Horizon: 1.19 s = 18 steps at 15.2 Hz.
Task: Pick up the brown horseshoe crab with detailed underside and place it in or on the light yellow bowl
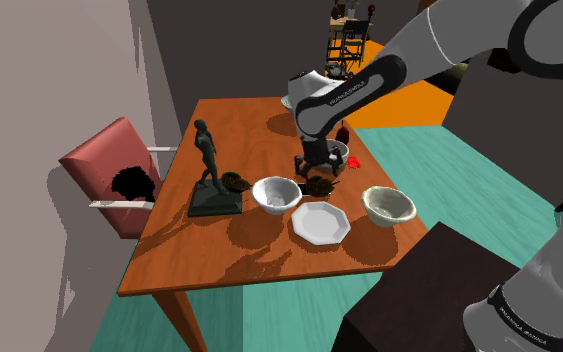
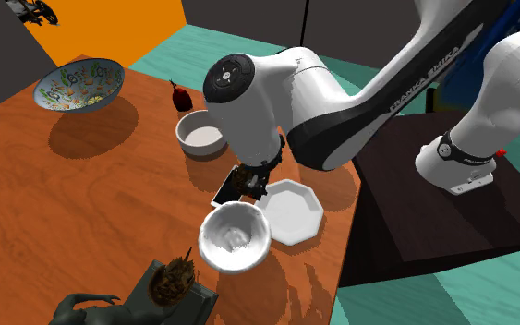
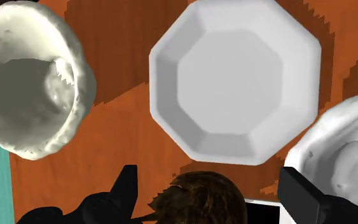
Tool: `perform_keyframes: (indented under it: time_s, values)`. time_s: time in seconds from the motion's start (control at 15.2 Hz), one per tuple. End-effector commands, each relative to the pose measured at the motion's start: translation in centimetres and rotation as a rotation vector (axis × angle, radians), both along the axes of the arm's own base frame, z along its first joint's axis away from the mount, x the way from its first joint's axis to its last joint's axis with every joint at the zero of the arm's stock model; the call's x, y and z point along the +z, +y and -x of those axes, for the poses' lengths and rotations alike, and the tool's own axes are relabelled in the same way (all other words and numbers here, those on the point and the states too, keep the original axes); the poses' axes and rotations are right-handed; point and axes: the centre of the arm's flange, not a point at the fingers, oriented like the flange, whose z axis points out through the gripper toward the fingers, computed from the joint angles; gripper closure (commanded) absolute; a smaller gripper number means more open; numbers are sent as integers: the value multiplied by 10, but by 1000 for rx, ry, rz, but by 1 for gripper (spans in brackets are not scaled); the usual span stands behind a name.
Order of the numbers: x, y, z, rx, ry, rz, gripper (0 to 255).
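Gripper point(image 3: 209, 180) fingers stand apart, with the crab point(image 3: 199, 198) between them, unclasped. In the shoulder view, the bowl point(image 1: 388, 205) lies at the crab's three o'clock.

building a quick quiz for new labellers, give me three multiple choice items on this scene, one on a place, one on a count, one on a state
1. Where is the octagonal white dish? A alone at the far end; B between two round bowls; C stacked on a bowl.
2. How many brown crabs are in the scene? A one; B two; C four.
3. The fingers of the gripper are: A shut on a bowl; B shut on nothing; C open.
Answers: 1 B, it lies between the light yellow bowl and the white bowl. 2 B, one crab sits between the fingers, a second crab by the statue. 3 C, they stand well apart.
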Motion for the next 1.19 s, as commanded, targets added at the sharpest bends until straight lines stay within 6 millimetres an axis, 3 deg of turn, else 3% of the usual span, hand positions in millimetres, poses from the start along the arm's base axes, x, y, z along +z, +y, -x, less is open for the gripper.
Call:
perform_keyframes:
  time_s: [0.0,0.46,0.92,1.12]
  values:
    - [-19,-8,-22,-39,3,16,0]
    - [-79,-36,-83,-162,13,63,0]
    - [-114,-42,-74,-162,13,63,0]
    - [-117,-43,-73,-162,13,63,0]
